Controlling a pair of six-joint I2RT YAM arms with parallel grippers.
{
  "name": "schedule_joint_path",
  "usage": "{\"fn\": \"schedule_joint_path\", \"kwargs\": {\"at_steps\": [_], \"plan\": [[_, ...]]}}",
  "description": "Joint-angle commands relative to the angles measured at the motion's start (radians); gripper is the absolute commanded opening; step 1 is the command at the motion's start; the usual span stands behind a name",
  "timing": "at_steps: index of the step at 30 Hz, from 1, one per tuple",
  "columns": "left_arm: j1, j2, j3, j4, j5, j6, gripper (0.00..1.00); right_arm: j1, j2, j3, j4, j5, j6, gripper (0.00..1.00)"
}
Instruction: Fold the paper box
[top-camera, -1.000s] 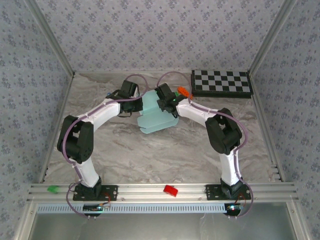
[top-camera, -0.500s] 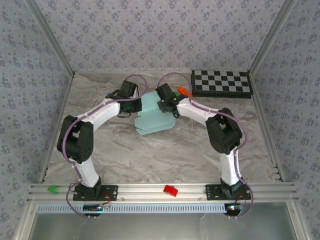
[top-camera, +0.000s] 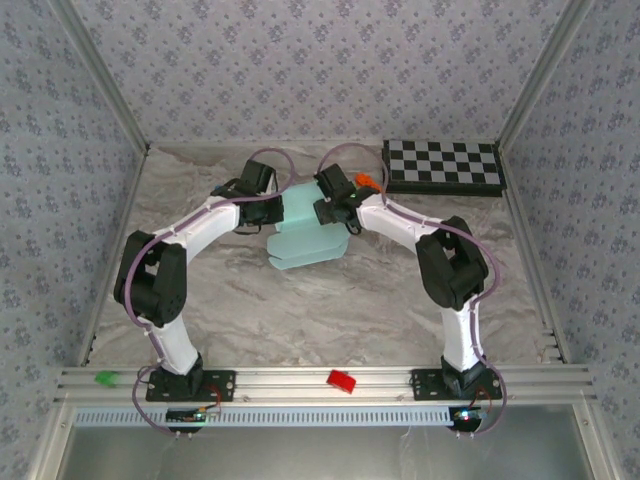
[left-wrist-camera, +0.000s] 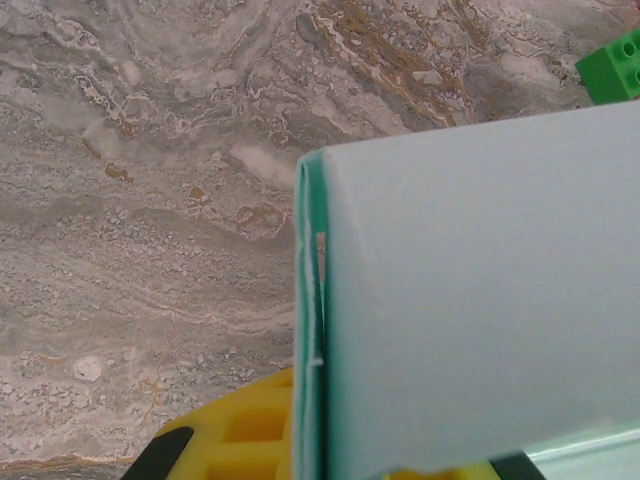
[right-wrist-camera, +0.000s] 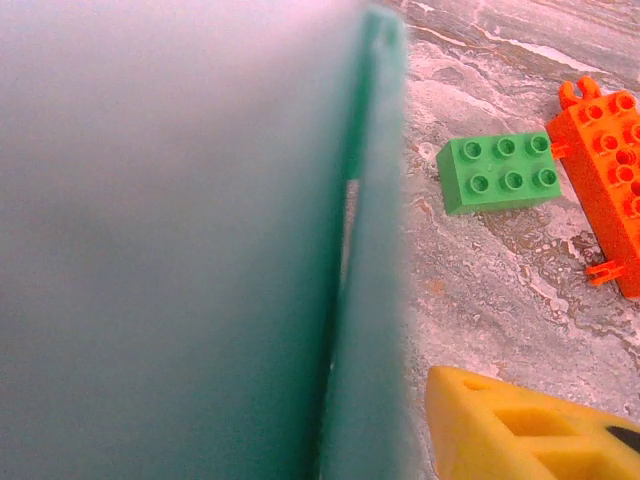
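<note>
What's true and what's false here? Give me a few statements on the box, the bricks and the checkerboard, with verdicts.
1. The paper box lies on the checkerboard. False: it is on the marble table, left of the board and apart from it.
2. A red brick sits on the near rail. True.
3. In the right wrist view, the green brick is stacked on the orange brick. False: it lies beside it, on the table.
4. The left wrist view shows a panel of the paper box folded over, with two layers at its edge. True.
</note>
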Motion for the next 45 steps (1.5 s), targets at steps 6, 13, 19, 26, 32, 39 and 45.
{"fn": "schedule_joint_path", "kwargs": {"at_steps": [6, 13, 19, 26, 32, 39, 45], "plan": [[0.000, 0.007, 0.034, -0.002, 0.016, 0.004, 0.00, -0.016, -0.055, 0.033, 0.032, -0.003, 0.055, 0.60], [0.001, 0.007, 0.034, -0.002, 0.021, 0.004, 0.00, -0.023, -0.046, 0.054, 0.055, 0.046, 0.049, 0.57], [0.000, 0.007, 0.034, -0.004, 0.020, 0.006, 0.00, -0.026, -0.022, 0.086, 0.062, 0.067, 0.039, 0.51], [0.000, 0.005, 0.032, -0.003, 0.019, 0.007, 0.00, -0.026, -0.006, 0.103, 0.072, 0.082, 0.034, 0.33], [0.001, 0.005, 0.031, -0.004, 0.020, 0.005, 0.00, -0.021, 0.014, 0.111, 0.066, 0.094, 0.024, 0.28], [0.000, 0.005, 0.029, -0.002, 0.025, 0.004, 0.00, 0.006, 0.039, 0.128, 0.048, 0.212, -0.007, 0.22], [0.000, 0.007, 0.030, -0.002, 0.024, 0.004, 0.00, 0.021, 0.049, 0.131, 0.045, 0.283, -0.024, 0.19]]}}
